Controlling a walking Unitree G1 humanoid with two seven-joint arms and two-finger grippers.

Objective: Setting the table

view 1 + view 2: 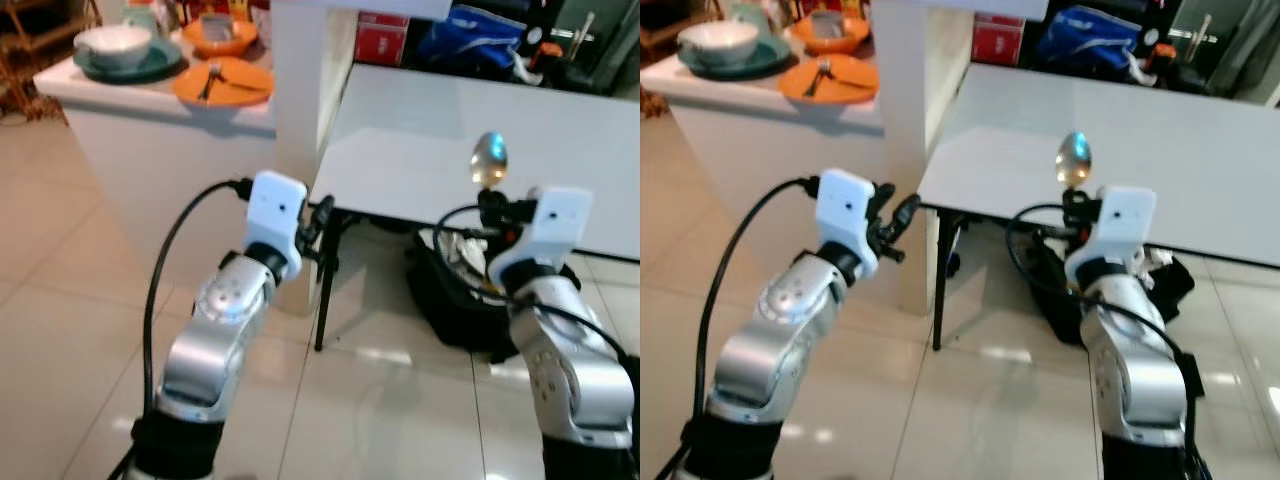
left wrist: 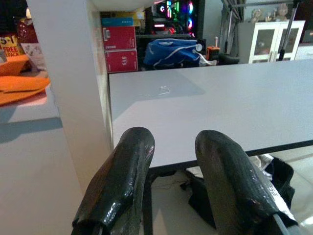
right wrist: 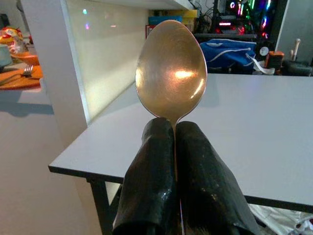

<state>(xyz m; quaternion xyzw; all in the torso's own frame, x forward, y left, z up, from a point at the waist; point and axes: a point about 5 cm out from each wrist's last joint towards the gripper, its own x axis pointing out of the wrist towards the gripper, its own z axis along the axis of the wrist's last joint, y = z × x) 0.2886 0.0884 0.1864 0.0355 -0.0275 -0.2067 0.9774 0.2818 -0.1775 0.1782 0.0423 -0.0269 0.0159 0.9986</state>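
From the left eye view, I am looking down at both silver arms in the lower half of the frame. The right gripper (image 1: 492, 205), right of centre, is holding a spoon (image 1: 489, 160) upright, its bowl showing against the near edge of the white table (image 1: 430, 130) that is filling the upper right. The left gripper (image 1: 322, 222) is sitting at centre, just before the table's near corner, beside a white pillar (image 1: 300, 70). In the upper left a white counter (image 1: 150, 100) is carrying an orange plate (image 1: 222, 82) with a fork (image 1: 210, 78) on it, a white bowl (image 1: 113, 45) on a teal plate (image 1: 130, 65), and an orange bowl (image 1: 220, 38). A black bag (image 1: 450, 300) is lying on the floor under the table.

The right eye view is giving me the same scene, shifted leftward.

In the left wrist view, I am seeing the two black fingers (image 2: 122, 181) standing apart at the bottom with nothing between them; the table is spreading beyond them, with a blue bag (image 2: 173, 51) and red boxes (image 2: 120, 46) at the top.

In the right wrist view, the fingers (image 3: 151, 181) are pressing together on the spoon's neck, its golden bowl rising at centre frame over the table's corner.
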